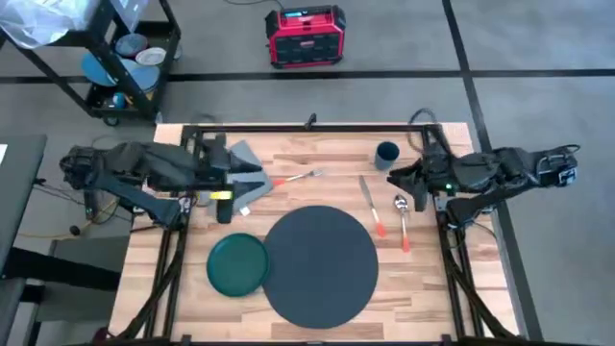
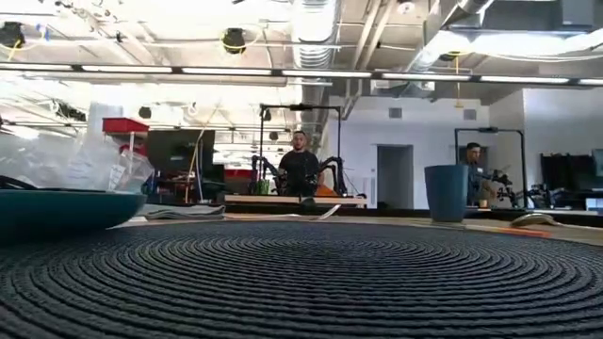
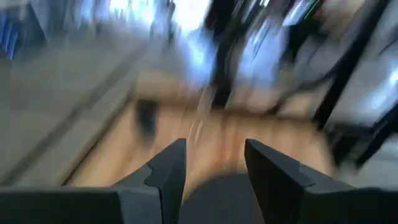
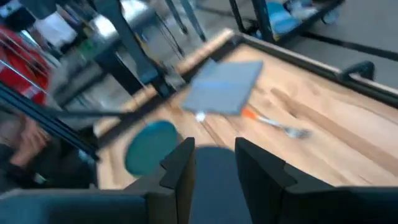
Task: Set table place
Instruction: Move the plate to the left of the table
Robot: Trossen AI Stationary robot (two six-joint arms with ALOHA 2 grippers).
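**Counter inventory: place mat laid, both pincers clear of it**

- Counter point(image 1: 317, 159): light wood butcher-block top, black frame rail round it.
- Place point(image 1: 320, 265): large round dark grey mat, lying flat at the middle of the counter toward its near edge. In the low view its ribbed weave point(image 2: 311, 282) fills the foreground.
- Green plate point(image 1: 237, 264): round, dark green, just left of the place, its rim touching or slightly overlapping the mat's edge; seen from the side in the low view point(image 2: 57, 212).
- Grey napkin point(image 1: 242, 157): folded, at the far left of the counter, partly under the left arm; visible in the right wrist view point(image 4: 227, 87).
- Fork point(image 1: 298, 177): orange handle, lying beyond the place, just right of the napkin.
- Knife point(image 1: 371, 204) and spoon point(image 1: 402, 219): orange handles, side by side right of the place, apart from it.
- Blue cup point(image 1: 386, 153): upright, far right of the counter; also in the low view point(image 2: 446, 192).
- Left pincer point(image 1: 258, 178): at the far left, over the napkin, fingers point(image 3: 168, 171) apart with nothing between.
- Right pincer point(image 1: 396, 178): at the far right, between cup and spoon, fingers point(image 4: 180, 165) apart, holding nothing.
- Red case point(image 1: 306, 36): on the floor beyond the counter.
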